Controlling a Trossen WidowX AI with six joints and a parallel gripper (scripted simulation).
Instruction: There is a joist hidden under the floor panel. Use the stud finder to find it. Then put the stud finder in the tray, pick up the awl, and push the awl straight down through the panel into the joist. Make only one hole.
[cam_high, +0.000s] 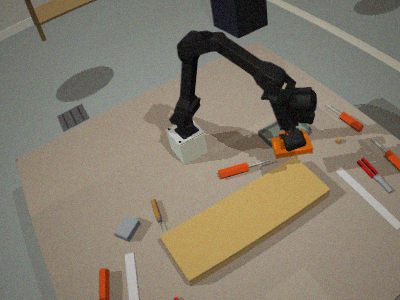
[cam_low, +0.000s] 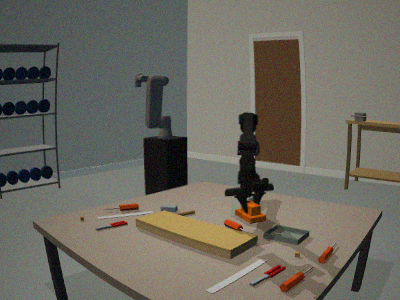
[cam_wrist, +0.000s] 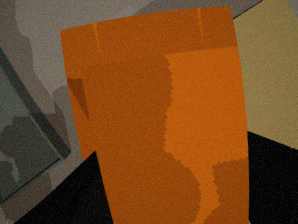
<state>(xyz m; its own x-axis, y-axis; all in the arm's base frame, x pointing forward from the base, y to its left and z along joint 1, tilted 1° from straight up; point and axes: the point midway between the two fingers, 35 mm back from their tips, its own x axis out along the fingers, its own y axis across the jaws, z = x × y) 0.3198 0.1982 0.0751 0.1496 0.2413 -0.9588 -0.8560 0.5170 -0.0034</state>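
Observation:
My gripper (cam_high: 292, 141) (cam_low: 252, 205) (cam_wrist: 166, 144) is shut on the orange stud finder (cam_high: 278, 148) (cam_low: 244, 216) (cam_wrist: 145, 100) and holds it above the table, beside the tray. The grey-green tray (cam_high: 268, 133) (cam_low: 286, 235) (cam_wrist: 37, 117) is partly hidden behind the arm in the top view and lies at the left in the wrist view. The yellow floor panel (cam_high: 245, 215) (cam_low: 195, 232) (cam_wrist: 272, 65) lies on the table. A tool with a tan handle and a thin tip, apparently the awl (cam_high: 156, 210) (cam_low: 187, 213), lies beside the panel.
An orange-handled screwdriver (cam_high: 233, 170) (cam_low: 233, 225) lies between the panel and the arm's base. A grey block (cam_high: 127, 227) (cam_low: 169, 208) lies near the tan-handled tool. White strips (cam_high: 370, 199) (cam_low: 237, 276), a red-handled tool (cam_high: 368, 165) (cam_low: 275, 271) and more screwdrivers (cam_high: 351, 121) (cam_low: 292, 281) lie farther out.

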